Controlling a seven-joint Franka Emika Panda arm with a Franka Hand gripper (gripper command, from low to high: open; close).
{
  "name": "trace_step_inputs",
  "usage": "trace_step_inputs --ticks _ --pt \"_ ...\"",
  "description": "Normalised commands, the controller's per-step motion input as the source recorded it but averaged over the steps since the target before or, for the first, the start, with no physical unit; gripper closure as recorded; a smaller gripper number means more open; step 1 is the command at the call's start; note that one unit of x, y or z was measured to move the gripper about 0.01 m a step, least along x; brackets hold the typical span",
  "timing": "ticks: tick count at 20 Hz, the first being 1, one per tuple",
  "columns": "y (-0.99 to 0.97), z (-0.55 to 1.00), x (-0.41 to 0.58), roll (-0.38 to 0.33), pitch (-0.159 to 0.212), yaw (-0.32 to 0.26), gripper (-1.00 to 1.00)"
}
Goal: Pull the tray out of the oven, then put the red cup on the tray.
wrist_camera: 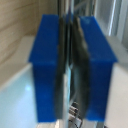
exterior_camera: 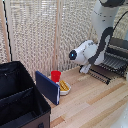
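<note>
The oven (exterior_camera: 121,46) stands at the exterior view's right edge with its front open. The dark ribbed tray (exterior_camera: 114,62) sticks out of it toward the table's middle. My gripper (exterior_camera: 86,68) is at the tray's near corner, low over the wooden table. In the blurred wrist view, the blue fingers (wrist_camera: 47,65) of my gripper (wrist_camera: 70,65) press together on a thin dark metal edge (wrist_camera: 64,92), which looks like the tray's rim. The red cup (exterior_camera: 55,76) stands upright on the table, well to the exterior view's left of the gripper and apart from it.
An upright blue flat board (exterior_camera: 47,87) stands just in front of the cup. A small white bowl with yellow contents (exterior_camera: 65,89) sits beside them. A large black open crate (exterior_camera: 20,97) fills the lower left. A pale slatted wall (exterior_camera: 40,35) runs behind.
</note>
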Motion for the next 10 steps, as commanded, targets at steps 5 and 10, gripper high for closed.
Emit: trace_step_inputs --ticks 5,10 --pt "0.37 0.25 0.082 -0.011 0.021 0.008 -1.00" --pt "0.39 0.62 0.121 0.001 -0.060 -0.206 -1.00"
